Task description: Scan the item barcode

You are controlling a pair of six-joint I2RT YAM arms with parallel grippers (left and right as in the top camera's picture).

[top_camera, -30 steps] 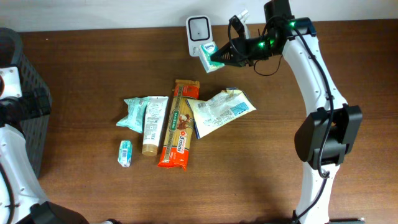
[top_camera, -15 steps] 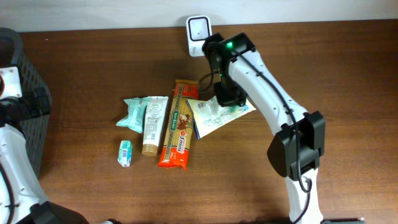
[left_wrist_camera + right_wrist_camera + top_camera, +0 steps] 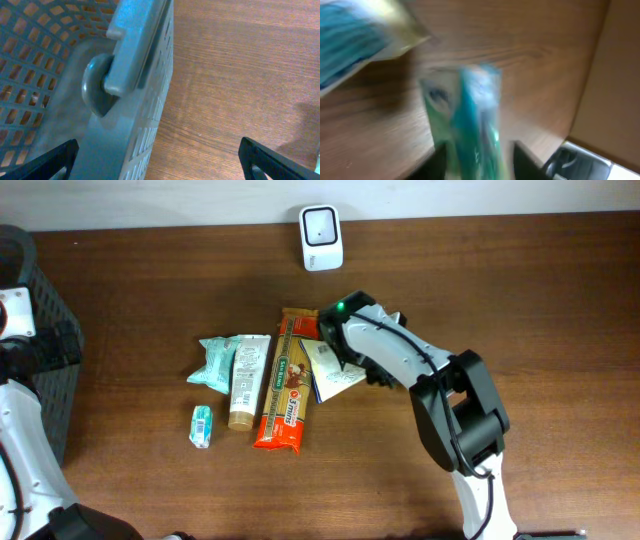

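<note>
In the right wrist view a blurred green-and-teal packet (image 3: 470,120) stands upright between my right gripper (image 3: 482,157) fingers. The jaws are open, with a gap on the packet's right side. In the overhead view the right arm (image 3: 400,355) lies low over the white-and-blue pouch (image 3: 330,375) and hides that gripper. The white barcode scanner (image 3: 321,224) stands at the table's back edge, apart from the arm. My left gripper (image 3: 160,167) is wide open and empty above the rim of the grey basket (image 3: 130,100).
Left of the pouch lie an orange pasta pack (image 3: 285,385), a beige tube (image 3: 245,380), a teal packet (image 3: 213,362) and a small teal item (image 3: 201,425). The basket (image 3: 35,330) stands at the left table edge.
The right arm swung from the scanner at the back down onto the pile of items, and its jaws opened around the green packet. The left arm stayed still.
</note>
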